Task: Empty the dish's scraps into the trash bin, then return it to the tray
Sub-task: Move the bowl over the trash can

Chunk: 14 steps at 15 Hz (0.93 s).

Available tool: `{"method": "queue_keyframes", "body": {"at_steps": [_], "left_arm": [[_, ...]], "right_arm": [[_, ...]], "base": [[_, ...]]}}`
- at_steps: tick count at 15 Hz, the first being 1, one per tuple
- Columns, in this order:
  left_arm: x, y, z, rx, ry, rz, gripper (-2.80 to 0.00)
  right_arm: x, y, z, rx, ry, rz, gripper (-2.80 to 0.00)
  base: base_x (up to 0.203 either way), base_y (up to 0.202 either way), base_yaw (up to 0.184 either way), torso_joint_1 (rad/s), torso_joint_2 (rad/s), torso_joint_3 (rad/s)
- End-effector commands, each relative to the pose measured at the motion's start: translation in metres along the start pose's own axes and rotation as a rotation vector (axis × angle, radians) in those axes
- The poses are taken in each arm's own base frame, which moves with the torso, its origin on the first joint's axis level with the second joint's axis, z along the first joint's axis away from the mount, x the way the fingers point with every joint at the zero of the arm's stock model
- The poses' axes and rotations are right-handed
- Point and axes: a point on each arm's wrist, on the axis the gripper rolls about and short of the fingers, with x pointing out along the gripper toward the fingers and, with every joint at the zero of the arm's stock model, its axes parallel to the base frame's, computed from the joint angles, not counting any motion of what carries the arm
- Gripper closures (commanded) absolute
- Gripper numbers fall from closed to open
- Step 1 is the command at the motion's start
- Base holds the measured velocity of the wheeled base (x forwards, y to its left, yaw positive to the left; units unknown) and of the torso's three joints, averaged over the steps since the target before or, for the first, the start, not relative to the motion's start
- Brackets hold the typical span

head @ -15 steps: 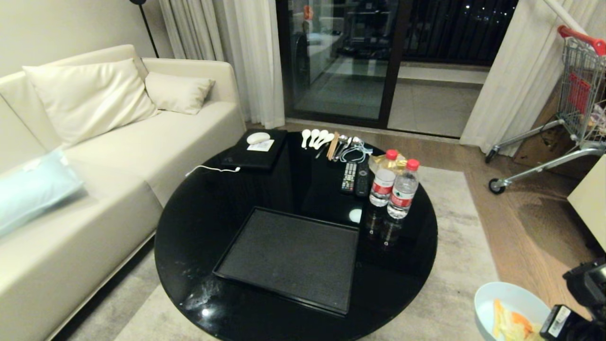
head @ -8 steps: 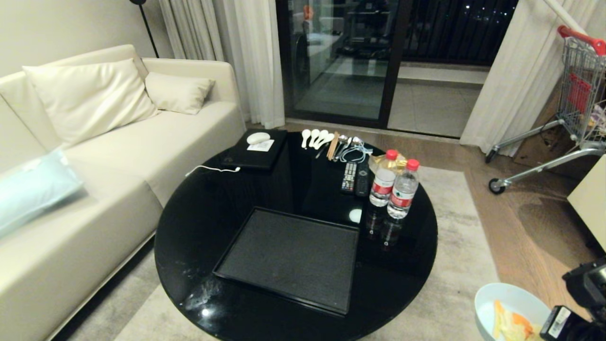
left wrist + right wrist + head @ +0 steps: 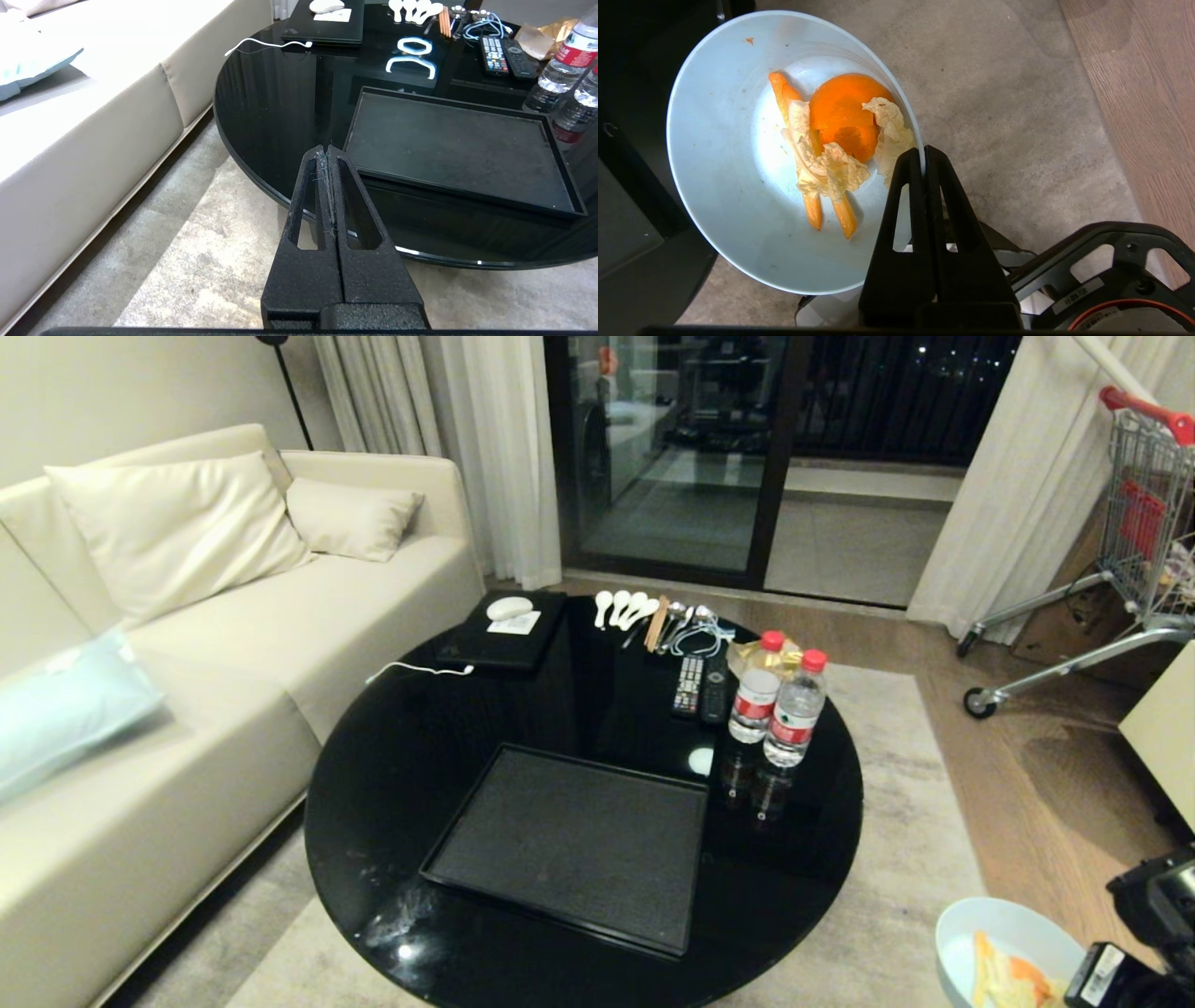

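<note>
**Dish held off the worktop, scraps not yet tipped**

Dish (image 3: 738,186) sits at the lower right of the head view, off the edge of the round black worktop (image 3: 392,784) and above the rug, gripped at its rim by the right pincer (image 3: 923,161), whose jaws are clenched on the thin wall. The scraps (image 3: 836,144), orange peel, carrot-like sticks and pale crinkled leaf, lie in the bowl's hollow. No trash bin shows in any view, so it has to be found first. To tip well, I judge the rim should be brought right over the bin's mouth before the wrist rolls, and the roll should be slow, since a rim pinch can slip and the damp leaf may cling.

Left pincer (image 3: 328,154) hangs idle at the lower middle of its own view, jaws pressed together on nothing, short of the worktop's near edge.

Farther up, the tray (image 3: 569,840) lies bare at the centre of the head view, ready for the return. Beyond it, right of centre, stand two water bottles (image 3: 780,705) with red caps and red-and-white labels; the writing there is too small to read. A white sticker on the right arm, at the lower right corner, is equally illegible.
</note>
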Motion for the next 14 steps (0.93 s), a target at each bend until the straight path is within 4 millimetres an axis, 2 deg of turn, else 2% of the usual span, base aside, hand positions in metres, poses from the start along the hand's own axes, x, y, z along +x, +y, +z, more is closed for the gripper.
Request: {"method": "queue_keyframes", "body": {"at_steps": [1, 14], "left_arm": [[0.0, 0.0, 0.0, 0.0, -0.001, 0.0, 0.0], [0.0, 0.0, 0.0, 0.0, -0.001, 0.0, 0.0]], "right_arm": [[-0.0005, 0.0011, -0.0009, -0.004, 0.001, 0.004, 0.0], [-0.0007, 0.0014, -0.0007, -0.001, 0.0, 0.005, 0.0]], "base": [[0.0, 0.0, 0.0, 0.0, 0.0, 0.0], [0.0, 0.0, 0.0, 0.0, 0.0, 0.0]]}}
